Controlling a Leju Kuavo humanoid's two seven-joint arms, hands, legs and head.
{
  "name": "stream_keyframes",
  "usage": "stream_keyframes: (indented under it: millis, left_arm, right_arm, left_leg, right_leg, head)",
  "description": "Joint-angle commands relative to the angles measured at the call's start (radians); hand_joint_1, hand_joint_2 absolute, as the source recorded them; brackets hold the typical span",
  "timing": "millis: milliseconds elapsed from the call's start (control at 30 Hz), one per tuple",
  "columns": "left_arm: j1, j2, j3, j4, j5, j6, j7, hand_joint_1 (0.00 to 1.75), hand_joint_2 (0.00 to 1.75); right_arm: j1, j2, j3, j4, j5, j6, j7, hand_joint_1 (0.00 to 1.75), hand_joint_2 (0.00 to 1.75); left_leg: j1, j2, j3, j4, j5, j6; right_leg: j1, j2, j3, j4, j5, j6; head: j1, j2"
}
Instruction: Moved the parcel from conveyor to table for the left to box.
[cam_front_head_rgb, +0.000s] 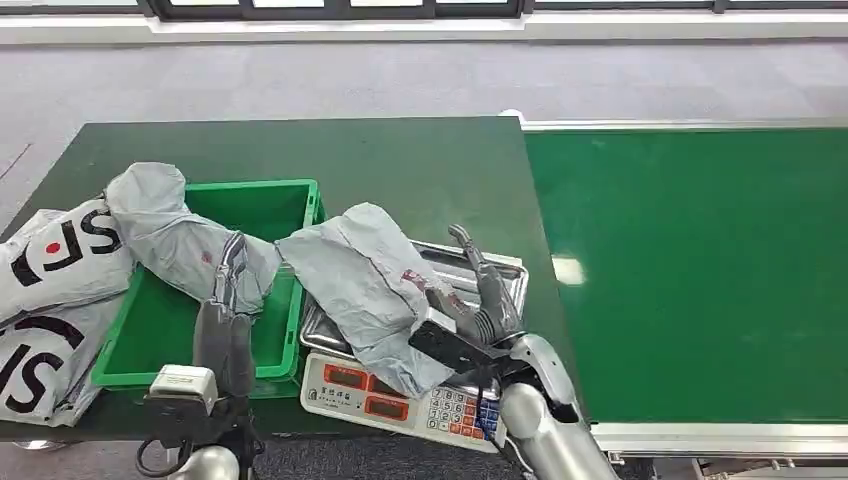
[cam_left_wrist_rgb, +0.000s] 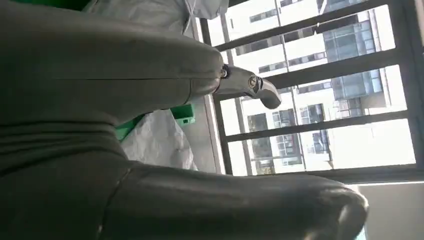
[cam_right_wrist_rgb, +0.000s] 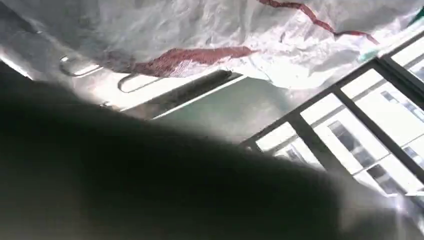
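Two grey parcels lie on the table side. One rests on the steel tray of a scale and shows red marks close up. The other is draped over the left rim of the green box and down into it. My right hand lies on the tray with its fingers stretched out along that parcel's right edge, gripping nothing I can see. Over the near part of the box my left hand points at the draped parcel's end. Its thumb and fingers stand apart, with the parcel beyond them.
White bags with black lettering are heaped at the table's left edge. The scale's keypad panel faces me at the table's front. The green conveyor belt runs along the right, flush with the table.
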Motion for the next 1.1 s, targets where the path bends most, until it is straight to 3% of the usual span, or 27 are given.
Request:
stream_keyframes:
  millis: [33,100,167,200,367,400,500,700,1100]
  left_arm:
    - [-0.025,0.020,-0.038,0.021,0.020,0.006,0.031,0.00,0.00]
    - [-0.065,0.039,-0.067,0.042,-0.003,-0.050,0.075,0.00,0.00]
    - [-0.142,0.060,-0.105,0.112,-0.102,-0.091,0.110,0.00,0.00]
    - [-0.156,0.055,-0.104,0.130,-0.103,-0.089,0.109,0.00,0.00]
    - [-0.298,0.098,-0.181,0.355,-0.244,-0.142,0.149,0.00,0.00]
    - [-0.310,0.103,-0.194,0.382,-0.256,-0.151,0.145,0.00,1.75]
    - [-0.374,0.123,-0.270,0.516,-0.318,-0.195,0.131,0.00,1.75]
    - [-0.511,0.082,-0.386,0.744,-0.366,-0.227,0.126,0.00,1.75]
    - [-0.546,0.032,-0.464,0.934,-0.414,-0.198,0.142,0.00,1.75]
  right_arm:
    - [0.090,-0.071,0.019,-0.204,-0.039,-0.002,-0.016,0.00,1.75]
    - [0.135,-0.070,0.007,-0.310,-0.059,-0.049,-0.078,0.00,1.75]
    - [0.192,-0.060,-0.016,-0.450,-0.057,-0.184,-0.180,0.00,1.75]
    - [0.203,-0.066,-0.016,-0.477,-0.054,-0.183,-0.172,0.00,1.75]
    - [0.296,-0.059,-0.001,-0.583,-0.115,-0.436,-0.378,0.00,1.75]
    - [0.297,-0.063,0.008,-0.585,-0.134,-0.445,-0.387,0.00,1.75]
    - [0.285,-0.079,0.025,-0.565,-0.154,-0.472,-0.396,0.00,1.75]
    - [0.259,-0.066,0.002,-0.547,-0.208,-0.462,-0.397,0.00,1.75]
    - [0.268,-0.018,-0.028,-0.584,-0.208,-0.390,-0.404,0.00,1.75]
  left_leg:
    - [0.000,-0.001,0.000,0.000,0.000,0.000]
    - [0.001,-0.001,0.000,-0.001,0.001,0.000]
    - [0.001,-0.005,-0.002,0.000,0.001,-0.001]
    - [0.000,-0.004,-0.002,0.000,0.001,0.000]
    - [0.000,-0.009,-0.002,-0.002,0.003,0.000]
    - [0.000,-0.007,0.000,-0.002,0.002,0.000]
    - [0.000,-0.004,0.000,-0.001,0.002,0.000]
    - [0.000,-0.003,0.000,-0.002,0.003,0.000]
    - [0.000,0.001,0.001,-0.001,0.001,-0.001]
  right_leg:
    - [0.000,-0.003,0.001,-0.001,0.000,0.000]
    - [0.001,-0.004,0.002,-0.002,0.000,-0.001]
    - [0.001,-0.008,0.000,0.000,-0.001,-0.001]
    - [0.000,-0.006,-0.001,0.000,-0.001,-0.001]
    - [0.001,-0.012,0.002,-0.003,0.000,-0.001]
    - [0.001,-0.011,0.002,-0.003,0.000,-0.001]
    - [0.000,-0.007,0.002,-0.002,0.000,-0.001]
    - [0.001,-0.007,0.001,-0.003,0.002,-0.001]
    - [0.000,-0.003,0.001,-0.003,0.002,-0.001]
  head:
    - [0.000,0.000]
    - [0.000,0.000]
    - [0.000,0.000]
    - [0.000,0.000]
    - [0.000,0.000]
    - [0.000,0.000]
    - [0.000,0.000]
    - [0.000,0.000]
    - [0.000,0.000]
